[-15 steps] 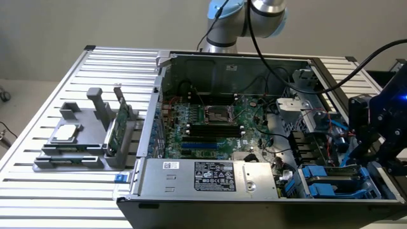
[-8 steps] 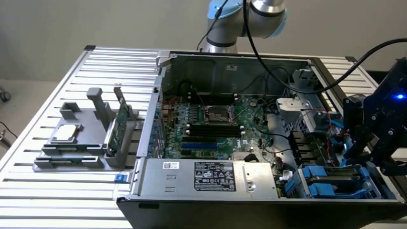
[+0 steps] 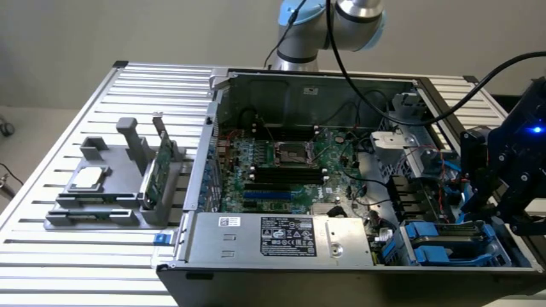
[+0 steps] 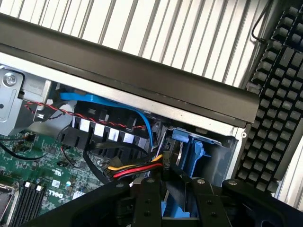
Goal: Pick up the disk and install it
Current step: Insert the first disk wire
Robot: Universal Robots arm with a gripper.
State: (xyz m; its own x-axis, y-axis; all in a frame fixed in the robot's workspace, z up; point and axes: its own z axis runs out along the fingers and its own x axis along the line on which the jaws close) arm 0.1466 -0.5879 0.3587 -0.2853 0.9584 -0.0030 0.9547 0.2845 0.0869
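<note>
Open computer case (image 3: 298,83) of grey sheet steel, lying on its side on a table (image 3: 51,262) of ribbed aluminium slats.

Gripper (image 3: 499,192): a black, angular metal body, poised over the case's drive corner at the exterior view's right. In the wrist view the gripper (image 4: 177,187) shows two flat, matte black fingers (image 4: 147,201) with screw holes. They are drawn in narrow and clamped on the disk (image 4: 173,210). Only a sliver of its glossy blue plastic carrier is visible between them, so the metal face cannot be made out. The disk is thus in the gripper's hold, just above the drive bay (image 4: 195,147), a blue moulded cage set in the case's corner.

Motherboard (image 3: 282,160): a green circuit board with black memory slots and a square silver socket frame.

Power supply (image 3: 286,238): a dull grey rectangular box with a printed label, along the near wall of the case.

Cables (image 4: 137,168): a red, yellow and black bundle beside a flat blue ribbon.

Rack (image 3: 94,208): grey plastic, standing on the table at the exterior view's left, well apart from the gripper. It carries a small square silver chip (image 3: 91,178) lying flat and a thin green card (image 3: 158,173) standing on edge.

Keyboard (image 4: 272,113): black, with rows of square keys, lying beside the case.
</note>
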